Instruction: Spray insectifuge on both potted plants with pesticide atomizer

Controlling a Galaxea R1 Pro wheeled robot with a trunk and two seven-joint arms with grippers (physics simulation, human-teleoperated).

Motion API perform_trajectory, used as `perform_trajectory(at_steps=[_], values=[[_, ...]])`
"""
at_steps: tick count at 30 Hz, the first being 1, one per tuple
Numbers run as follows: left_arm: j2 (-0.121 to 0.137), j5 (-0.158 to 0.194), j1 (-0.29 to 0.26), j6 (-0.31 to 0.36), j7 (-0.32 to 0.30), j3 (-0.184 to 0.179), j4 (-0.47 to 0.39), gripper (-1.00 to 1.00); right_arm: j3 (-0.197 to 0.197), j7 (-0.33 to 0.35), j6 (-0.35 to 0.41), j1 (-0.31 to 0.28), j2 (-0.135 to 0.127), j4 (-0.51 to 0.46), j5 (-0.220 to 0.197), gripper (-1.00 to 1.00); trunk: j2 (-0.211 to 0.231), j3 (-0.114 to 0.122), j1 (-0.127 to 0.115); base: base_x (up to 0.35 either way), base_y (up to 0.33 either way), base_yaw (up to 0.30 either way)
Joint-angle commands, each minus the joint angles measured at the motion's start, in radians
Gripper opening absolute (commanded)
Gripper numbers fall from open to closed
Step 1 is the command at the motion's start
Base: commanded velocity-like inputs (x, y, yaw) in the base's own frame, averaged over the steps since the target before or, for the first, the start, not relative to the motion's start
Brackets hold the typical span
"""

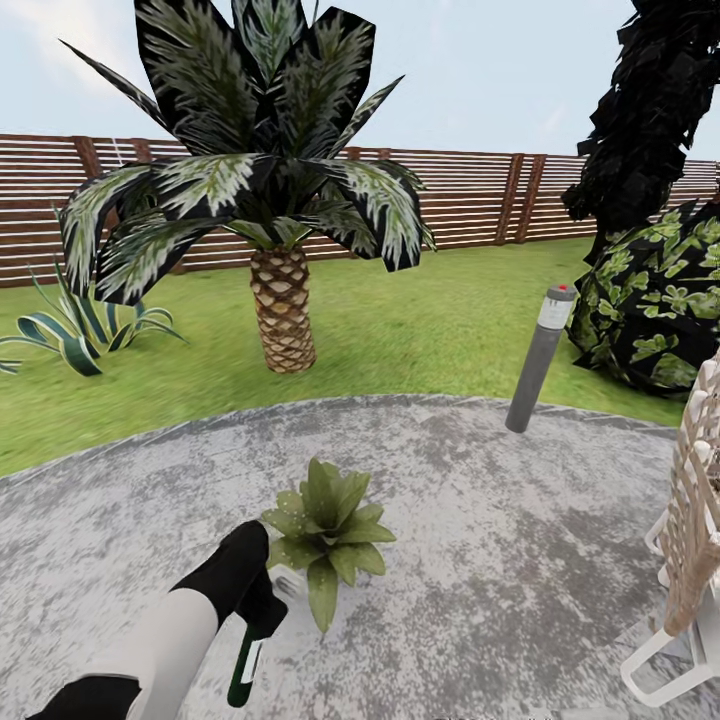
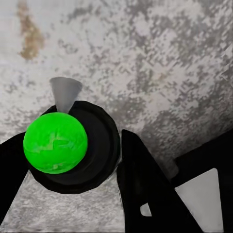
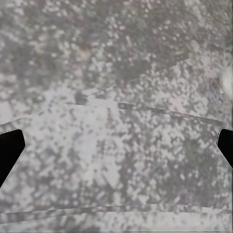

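My left gripper [image 1: 262, 606] is shut on the pesticide atomizer [image 1: 243, 668], whose dark green body with a white band hangs down from the fingers just left of a potted plant [image 1: 326, 530]. That plant is a low rosette of broad green leaves on the stone patio [image 1: 480, 520]; the leaves hide its pot. In the left wrist view the atomizer [image 2: 56, 142] is seen end-on as a bright green disc in a dark ring with a grey cone nozzle, between my black fingers [image 2: 141, 179]. My right gripper [image 3: 116, 148] stands open over bare patio stone.
A scaly-trunked palm [image 1: 283, 315] and a striped agave [image 1: 75, 330] stand on the lawn behind the patio. A grey bollard lamp [image 1: 538, 360] leans at the patio's far right edge, beside a dark bush [image 1: 655, 300]. A wicker chair [image 1: 690, 540] is at the right.
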Motion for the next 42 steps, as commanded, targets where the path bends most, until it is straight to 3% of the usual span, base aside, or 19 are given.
perform_trajectory(at_steps=[1,3,6,27,31,42], values=[[0.017,0.000,0.000,0.007,-0.010,-0.001,0.000,-1.00,-0.007,-0.004,-0.003,-0.001,0.000,0.002,0.010,1.00,0.000,-0.001,0.000,0.000,0.000,-0.222],[0.036,0.002,0.004,0.006,-0.010,0.000,0.005,-1.00,-0.007,-0.003,-0.003,-0.001,0.000,0.003,0.010,1.00,0.000,-0.001,0.000,0.000,0.000,-0.246],[0.044,-0.005,0.034,0.006,-0.011,-0.003,0.018,-1.00,-0.007,-0.004,-0.003,-0.001,0.000,0.003,0.010,1.00,0.000,-0.001,0.000,0.000,0.000,-0.164],[0.032,-0.006,0.062,0.006,-0.007,-0.008,0.035,-1.00,-0.007,-0.004,-0.003,-0.001,0.000,0.000,0.010,1.00,0.000,-0.008,0.000,-0.014,0.049,-0.055],[0.031,-0.008,0.048,0.007,-0.009,-0.007,0.027,-1.00,-0.007,-0.004,-0.003,-0.001,0.000,0.000,0.010,1.00,-0.028,-0.024,0.015,0.000,0.000,0.000],[0.033,-0.009,0.002,0.007,-0.009,-0.009,0.012,-1.00,-0.006,-0.004,-0.003,-0.001,0.000,0.001,0.010,1.00,-0.031,-0.077,0.020,0.000,0.000,0.000]])
